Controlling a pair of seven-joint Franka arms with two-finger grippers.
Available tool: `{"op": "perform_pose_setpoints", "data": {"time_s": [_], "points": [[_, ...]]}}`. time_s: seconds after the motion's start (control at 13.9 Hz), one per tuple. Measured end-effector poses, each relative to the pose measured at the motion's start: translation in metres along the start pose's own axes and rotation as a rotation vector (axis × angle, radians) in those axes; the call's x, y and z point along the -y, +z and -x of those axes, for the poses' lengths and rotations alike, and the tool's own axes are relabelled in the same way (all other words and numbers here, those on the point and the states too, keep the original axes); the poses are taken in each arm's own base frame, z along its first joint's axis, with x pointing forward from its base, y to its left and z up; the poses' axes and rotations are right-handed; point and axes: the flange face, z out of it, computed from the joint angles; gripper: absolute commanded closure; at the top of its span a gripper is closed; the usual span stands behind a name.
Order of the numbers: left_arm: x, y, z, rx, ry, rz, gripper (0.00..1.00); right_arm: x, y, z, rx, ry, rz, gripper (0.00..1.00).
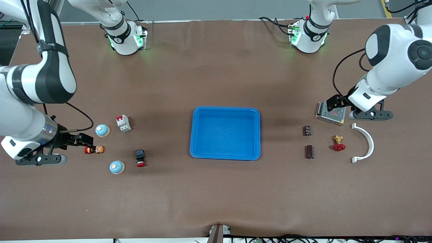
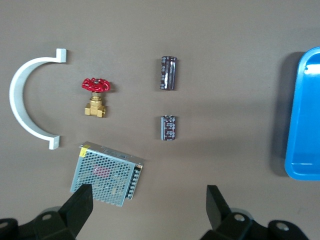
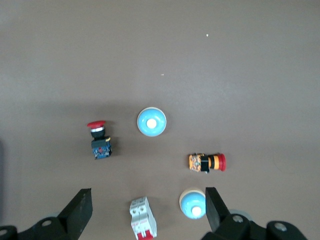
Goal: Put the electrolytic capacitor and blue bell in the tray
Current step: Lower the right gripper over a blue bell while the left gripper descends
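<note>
The blue tray [image 1: 225,133] sat empty mid-frame, probably so either arm could reach it, while the left hand [image 2: 148,195] hung released near a capacitor [image 1: 307,130] and the right hand [image 3: 148,197], likewise released, hung near a blue bell [image 1: 102,130].

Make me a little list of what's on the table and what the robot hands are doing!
tray: blue tray, nothing in it
bells: two blue bells, at the right arm's end
capacitors: two dark capacitors, at the left arm's end
left hand: left hand, open, over the metal mesh box
right hand: right hand, open, over the bells
task: nothing picked up yet
</note>
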Motion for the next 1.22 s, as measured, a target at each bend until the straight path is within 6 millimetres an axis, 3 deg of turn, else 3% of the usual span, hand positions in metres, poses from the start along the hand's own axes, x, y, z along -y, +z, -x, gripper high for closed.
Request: {"op": "perform_pose_setpoints", "data": {"time_s": [0.5, 0.79, 1.22], "points": [[0.002, 0.056, 0.016, -0.072, -0.009, 0.009, 0.0, 0.002, 0.089, -0.026, -0.03, -0.003, 0.001, 0.0], [-0.017, 0.087, 0.012, -0.087, 0.006, 0.016, 0.0, 0.003, 0.131, -0.035, -0.057, -0.005, 0.001, 0.0], [-0.029, 0.151, 0.004, -0.104, 0.005, 0.034, 0.0, 0.004, 0.157, -0.035, -0.045, -0.048, 0.003, 0.0]]}}
